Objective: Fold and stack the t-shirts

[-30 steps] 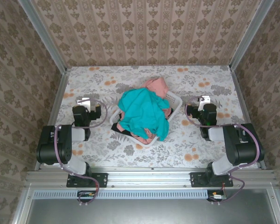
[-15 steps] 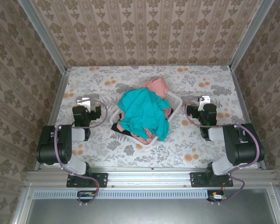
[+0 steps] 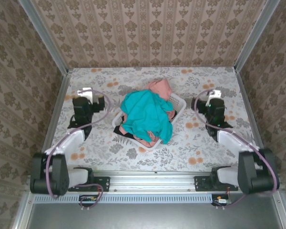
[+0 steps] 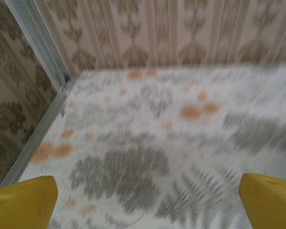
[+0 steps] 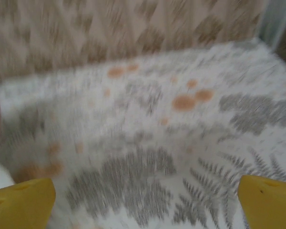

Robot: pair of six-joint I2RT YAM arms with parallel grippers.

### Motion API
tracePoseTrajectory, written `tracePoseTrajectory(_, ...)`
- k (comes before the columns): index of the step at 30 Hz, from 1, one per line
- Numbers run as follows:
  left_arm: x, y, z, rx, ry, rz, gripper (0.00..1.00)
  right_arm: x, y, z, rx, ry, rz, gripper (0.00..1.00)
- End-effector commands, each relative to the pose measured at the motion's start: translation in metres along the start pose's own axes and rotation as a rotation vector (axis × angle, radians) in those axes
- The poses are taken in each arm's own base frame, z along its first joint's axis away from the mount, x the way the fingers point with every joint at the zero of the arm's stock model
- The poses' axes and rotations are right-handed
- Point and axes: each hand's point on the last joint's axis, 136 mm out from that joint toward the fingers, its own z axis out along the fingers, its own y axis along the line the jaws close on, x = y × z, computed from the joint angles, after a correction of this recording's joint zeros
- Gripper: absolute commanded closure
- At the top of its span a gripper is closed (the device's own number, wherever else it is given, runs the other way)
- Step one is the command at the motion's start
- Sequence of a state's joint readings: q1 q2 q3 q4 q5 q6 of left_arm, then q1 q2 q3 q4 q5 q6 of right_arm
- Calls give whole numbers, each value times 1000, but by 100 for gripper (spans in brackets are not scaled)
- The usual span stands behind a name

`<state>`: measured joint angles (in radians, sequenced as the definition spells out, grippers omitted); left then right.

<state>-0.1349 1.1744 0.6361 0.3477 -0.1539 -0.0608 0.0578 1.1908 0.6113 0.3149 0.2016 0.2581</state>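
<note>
The t-shirts (image 3: 158, 89) sit piled in the basket (image 3: 179, 102), none folded. The left claw (image 4: 148, 202) and right claw (image 5: 145, 202) hang beside it, wide and empty. Next, grab the top green shirt (image 3: 143, 112).

- Beige damask wallpaper (image 3: 148, 28) covered the back and side walls.
- A white table covering (image 3: 181, 148) with grey ferns and orange blossoms filled the centre.
- Aluminium corner posts (image 3: 43, 36) rose at upper left and upper right.
- A metal rail (image 3: 152, 183) ran along the bottom.
</note>
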Motion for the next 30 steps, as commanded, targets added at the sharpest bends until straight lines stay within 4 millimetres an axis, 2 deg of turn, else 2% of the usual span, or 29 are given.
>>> tracePoseTrajectory(1, 24, -11, -20, 96, 176, -243, 0, 15, -13, -19, 17, 159, 254, 0)
tracePoseTrajectory(2, 24, -13, -23, 119, 183, -283, 0, 15, 12, -20, -141, 187, 243, 0)
tracePoseTrajectory(4, 28, -18, -29, 158, 221, -328, 0, 29, 37, -24, -209, 304, 278, 0)
tracePoseTrajectory(6, 31, -27, -34, 210, 245, -326, 0, 52, 65, -29, -259, 418, 240, 0)
tracePoseTrajectory(8, 33, -37, -38, 264, 264, -320, 0, 81, 76, -31, -199, 501, 220, 0)
tracePoseTrajectory(10, 35, -48, -40, 310, 279, -272, 0, 103, 92, -33, -219, 560, 233, 0)
tracePoseTrajectory(12, 40, -57, -43, 337, 289, -224, 0, 116, 107, -35, -250, 598, 249, 3)
tracePoseTrajectory(13, 42, -61, -43, 356, 291, -207, 0, 120, 113, -36, -252, 608, 251, 8)
tracePoseTrajectory(16, 47, -66, -44, 387, 298, -191, 0, 126, 127, -32, -248, 630, 250, 27)
tracePoseTrajectory(19, 47, -65, -43, 384, 293, -173, 0, 136, 140, -21, -244, 684, 239, 36)
tracePoseTrajectory(23, 47, -53, -40, 350, 305, -174, 0, 130, 169, -2, -276, 719, 165, 53)
tracePoseTrajectory(24, 47, -49, -39, 343, 311, -179, 0, 133, 170, 4, -263, 743, 136, 56)
tracePoseTrajectory(27, 50, -39, -35, 315, 344, -197, 1, 125, 188, 29, -278, 749, 48, 59)
tracePoseTrajectory(30, 54, -43, -32, 340, 390, -196, 7, 117, 216, 54, -343, 762, -26, 59)
